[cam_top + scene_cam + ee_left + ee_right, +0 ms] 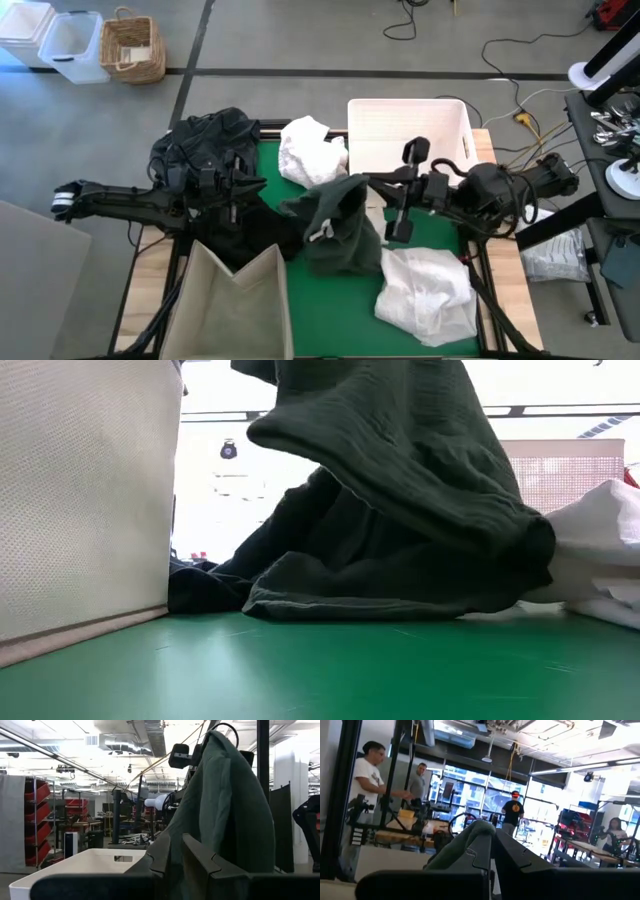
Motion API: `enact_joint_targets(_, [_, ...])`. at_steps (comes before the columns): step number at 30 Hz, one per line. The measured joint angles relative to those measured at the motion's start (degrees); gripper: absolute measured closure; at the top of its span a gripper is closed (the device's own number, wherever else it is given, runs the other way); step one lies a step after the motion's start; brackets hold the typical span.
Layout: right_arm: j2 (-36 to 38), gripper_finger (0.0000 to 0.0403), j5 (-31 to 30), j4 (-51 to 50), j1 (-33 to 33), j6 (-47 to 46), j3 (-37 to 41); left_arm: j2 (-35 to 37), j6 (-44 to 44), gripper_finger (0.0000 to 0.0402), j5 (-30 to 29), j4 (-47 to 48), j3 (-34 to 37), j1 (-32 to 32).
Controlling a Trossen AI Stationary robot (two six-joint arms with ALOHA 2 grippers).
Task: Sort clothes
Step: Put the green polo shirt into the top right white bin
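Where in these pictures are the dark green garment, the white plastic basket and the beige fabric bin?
dark green garment (pixel 340 232): high view, middle of its draped cloth.
white plastic basket (pixel 410 135): high view, bare inside floor.
beige fabric bin (pixel 80 490): low view, its side wall.

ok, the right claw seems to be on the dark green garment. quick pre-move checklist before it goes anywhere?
1. Right claw shut on the dark green garment: ok, fabric sits between its fingers.
2. Left claw gripping the same garment: not ok, no fabric sits between its fingers.
3. Garment lifted clear of the green mat: not ok, its lower folds rest on the mat.
4. Garment free of the white garment beside it: cannot tell, the edges meet.
5. Beige fabric bin open: ok.
6. White plastic basket open: ok.
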State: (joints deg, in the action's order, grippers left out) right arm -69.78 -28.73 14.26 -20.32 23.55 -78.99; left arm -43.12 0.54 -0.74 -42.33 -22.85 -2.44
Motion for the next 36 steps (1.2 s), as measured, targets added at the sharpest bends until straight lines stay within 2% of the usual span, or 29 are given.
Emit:
enact_joint_targets(3, [-0.1, 0.0394, 0.03, -0.91, 0.0, 0.1, -0.14, -0.72, 0.6, 0.0376, 1.9, -0.99, 0.0, -0.02])
enact_joint_targets(8, [-0.57, 0.0394, 0.04, -0.77, 0.24, 0.44, -0.08, -3.38, 1.94, 0.0357, 9.78, -5.85, 0.0, 0.0])
enact_joint_targets(15, [-1.01, 0.0394, 0.11, -0.34, 1.7, 0.57, -0.08, -8.45, 3.46, 0.0277, 10.82, -8.53, -2.02, 0.21])
enact_joint_targets(19, [-1.2, 0.0394, 0.17, 0.06, 2.87, 0.53, -0.1, -13.32, 5.52, 0.0229, 10.85, -4.52, -7.27, 0.6])
enact_joint_targets(25, [-1.4, 0.0394, 0.53, 1.11, 3.48, 0.59, -0.1, -20.88, 4.55, 0.0187, 10.2, 9.85, -16.64, 1.14])
enact_joint_targets(32, [-1.55, 0.0394, 0.65, 1.0, 3.48, 0.97, -0.1, -27.17, 2.97, 0.0174, 9.86, 11.75, -21.76, 1.51])
enact_joint_targets(36, [-1.55, 0.0394, 0.63, 0.85, 3.48, -0.17, -0.1, -29.65, 2.99, 0.0202, 9.88, 12.05, -24.23, 1.53])
